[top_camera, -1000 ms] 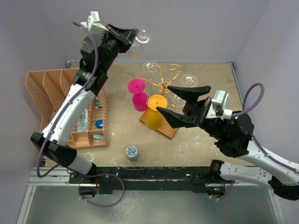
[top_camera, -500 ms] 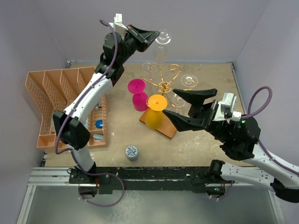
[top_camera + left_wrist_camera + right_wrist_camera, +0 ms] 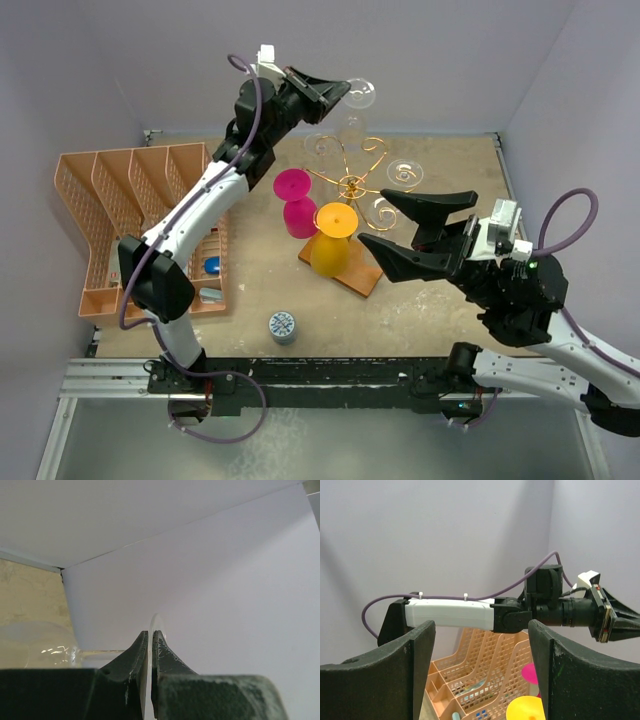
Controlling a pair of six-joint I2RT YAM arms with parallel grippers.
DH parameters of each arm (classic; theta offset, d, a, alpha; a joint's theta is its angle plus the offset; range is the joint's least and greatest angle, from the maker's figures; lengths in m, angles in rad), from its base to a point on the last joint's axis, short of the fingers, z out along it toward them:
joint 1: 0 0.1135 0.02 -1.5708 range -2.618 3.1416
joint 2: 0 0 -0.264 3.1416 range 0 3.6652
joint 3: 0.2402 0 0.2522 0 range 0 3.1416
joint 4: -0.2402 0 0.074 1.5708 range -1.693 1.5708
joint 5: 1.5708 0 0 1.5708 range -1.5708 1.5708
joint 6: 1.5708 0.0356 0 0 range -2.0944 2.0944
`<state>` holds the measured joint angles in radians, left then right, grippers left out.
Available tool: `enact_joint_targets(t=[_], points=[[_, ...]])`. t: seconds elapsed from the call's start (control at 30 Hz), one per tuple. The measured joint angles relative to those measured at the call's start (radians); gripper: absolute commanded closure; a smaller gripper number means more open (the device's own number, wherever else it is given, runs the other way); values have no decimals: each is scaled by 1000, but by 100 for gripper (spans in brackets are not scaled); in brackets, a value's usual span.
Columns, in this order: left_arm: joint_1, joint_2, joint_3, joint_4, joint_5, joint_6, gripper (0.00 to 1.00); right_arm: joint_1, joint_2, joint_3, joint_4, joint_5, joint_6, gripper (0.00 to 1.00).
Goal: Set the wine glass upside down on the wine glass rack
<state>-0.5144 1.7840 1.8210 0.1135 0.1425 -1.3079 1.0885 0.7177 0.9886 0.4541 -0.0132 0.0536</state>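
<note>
High over the back of the table, my left gripper is shut on the flat foot of a clear wine glass; its bowl hangs below, just above the gold wire rack. The left wrist view shows the thin foot disc pinched between the jaws, with the stem running left. The rack's wooden base lies mid-table, and a pink glass, a yellow glass and clear glasses hang on its arms. My right gripper stands open and empty to the right of the rack.
An orange plastic divided basket with small items in it stands at the left. A small patterned jar sits near the front edge. Purple walls close in the back and both sides. The right wrist view looks past the left arm at the basket.
The left arm has carried the clear glass rightward, from the back left to above the rack's rear. The right arm has drawn back slightly to the right, still open.
</note>
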Motion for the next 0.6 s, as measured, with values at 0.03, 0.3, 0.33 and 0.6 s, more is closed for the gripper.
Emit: enact_joint_targets(t=[0.03,0.3,0.33,0.6], points=[[-5,0,-5,-3,0,0,100,0,-2,0,0,0,1,23],[-23,0,-46,-27,-13,3,100,0,-12,-2,1,9,8,23],[-27,-1,-48,-35,-22,10,100,0,-13,-3,1,16,9,23],[-71,-13,-68,-92,-51,44,100,0,-23,-29,7,46,19,23]])
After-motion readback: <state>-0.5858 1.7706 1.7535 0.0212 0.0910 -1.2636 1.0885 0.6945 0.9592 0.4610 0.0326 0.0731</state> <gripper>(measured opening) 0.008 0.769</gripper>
